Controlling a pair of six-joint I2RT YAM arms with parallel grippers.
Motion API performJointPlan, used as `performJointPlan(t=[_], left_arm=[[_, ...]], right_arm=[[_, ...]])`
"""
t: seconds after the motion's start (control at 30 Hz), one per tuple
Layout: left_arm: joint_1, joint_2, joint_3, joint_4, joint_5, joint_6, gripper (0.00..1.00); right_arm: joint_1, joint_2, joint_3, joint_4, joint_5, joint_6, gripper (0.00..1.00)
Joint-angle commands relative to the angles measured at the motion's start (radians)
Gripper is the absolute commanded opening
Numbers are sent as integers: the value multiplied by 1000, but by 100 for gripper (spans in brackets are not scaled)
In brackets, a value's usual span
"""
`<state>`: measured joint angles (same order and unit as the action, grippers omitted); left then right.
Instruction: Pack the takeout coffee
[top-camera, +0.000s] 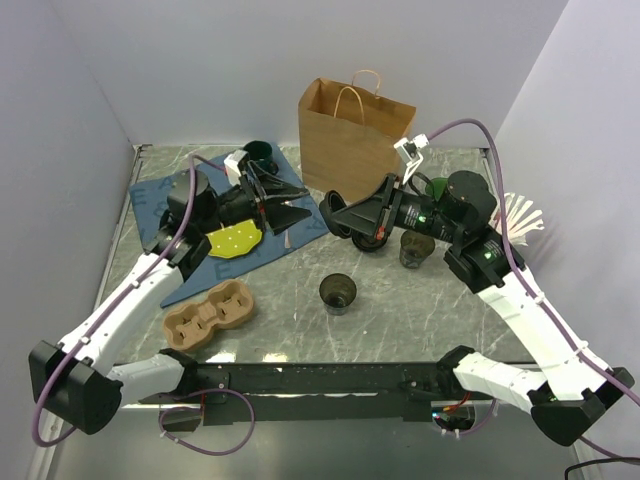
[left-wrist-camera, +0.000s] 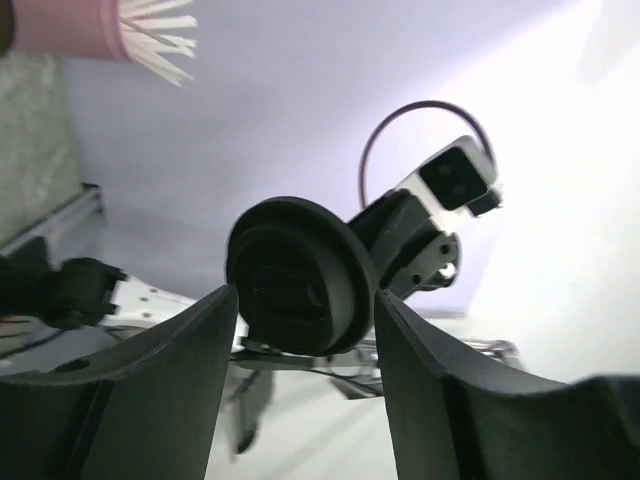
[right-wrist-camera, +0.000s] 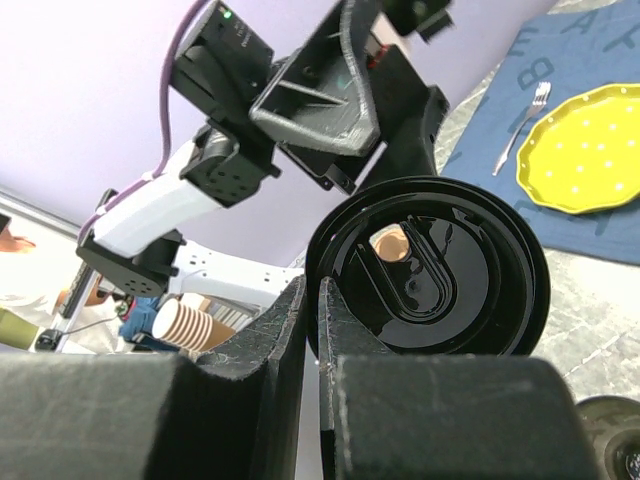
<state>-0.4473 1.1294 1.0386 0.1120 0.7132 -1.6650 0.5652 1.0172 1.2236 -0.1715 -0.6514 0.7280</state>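
My right gripper (top-camera: 340, 215) (right-wrist-camera: 312, 292) is shut on the rim of a round black plastic lid (top-camera: 331, 208) (right-wrist-camera: 430, 265) and holds it in the air at mid-table. My left gripper (top-camera: 304, 203) (left-wrist-camera: 306, 295) is open and faces the lid from the left. In the left wrist view the lid (left-wrist-camera: 300, 278) sits just beyond the gap between the fingers, not touched. A short dark handleless cup (top-camera: 338, 293) stands open, without a lid, at the centre front. The brown paper bag (top-camera: 355, 128) stands upright at the back.
A second dark cup (top-camera: 416, 248) stands under the right arm and another (top-camera: 259, 152) at the back left. A yellow plate (top-camera: 236, 238) (right-wrist-camera: 585, 150) and a fork (right-wrist-camera: 525, 118) lie on a blue mat (top-camera: 215, 265). A cardboard cup carrier (top-camera: 208, 315) lies front left. A holder of white sticks (top-camera: 520, 215) stands at the right.
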Motion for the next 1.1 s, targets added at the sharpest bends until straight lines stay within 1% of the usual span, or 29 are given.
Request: performJointPlan(t=[0.0, 0.2, 0.23, 0.43, 0.67, 0.73, 0.83, 0.97, 1.07], left_arm=[[1, -5, -25, 250, 52, -313, 63], [-22, -5, -101, 373, 26, -446, 58], [-25, -2, -103, 370, 29, -447, 58], [-42, -8, -104, 276, 32, -427, 57], [-44, -2, -77, 164, 37, -377, 58], [-45, 4, -75, 163, 31, -375, 57], [-54, 6, -84, 184, 16, -391, 54], [-60, -6, -109, 213, -12, -432, 45], [-62, -13, -111, 218, -14, -438, 41]], right_arm=[[-4, -34, -15, 47, 13, -18, 13], [1, -32, -52, 87, -1, -2, 13], [2, -31, -55, 95, 1, -2, 13], [13, -25, -68, 110, -2, -1, 13], [21, -29, -84, 115, 6, -2, 13], [22, -29, -87, 116, 1, -2, 12], [30, -37, -105, 139, -1, 10, 12], [38, -43, -119, 142, -1, 14, 13], [44, -52, -133, 153, 9, 17, 13]])
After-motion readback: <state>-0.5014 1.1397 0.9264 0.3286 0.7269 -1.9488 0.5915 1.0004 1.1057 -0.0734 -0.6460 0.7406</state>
